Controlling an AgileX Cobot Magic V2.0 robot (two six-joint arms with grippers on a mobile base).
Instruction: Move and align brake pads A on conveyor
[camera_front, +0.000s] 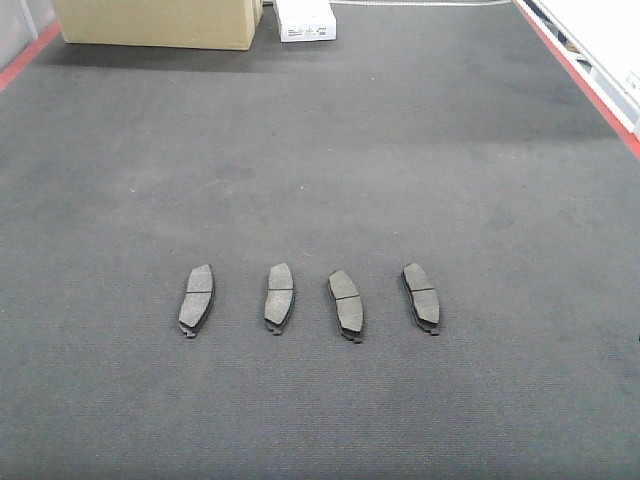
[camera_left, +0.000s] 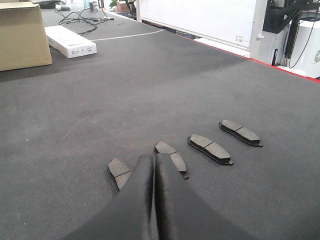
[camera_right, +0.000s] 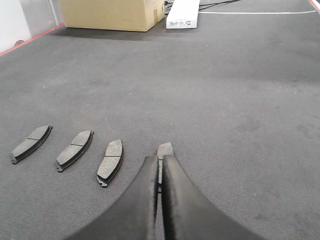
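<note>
brake pads A (camera_front: 310, 298) lying in a spaced row on conveyor (camera_front: 320, 150) | left end effector (camera_left: 152, 162) and right end effector (camera_right: 161, 165) hovering closed, holding nothing | advice: be nudging the two right pads' tilt to match, pushing gently.

Left gripper (camera_left: 154, 159): two matte black fingers (camera_left: 140, 190) are seen, smooth, broad at 6 o'clock and tapered to rounded tips at 12 o'clock. Right gripper (camera_right: 161, 159): identical black curved fingers (camera_right: 177, 200) are noted. No screws, cables or markings can be discerned.
</note>
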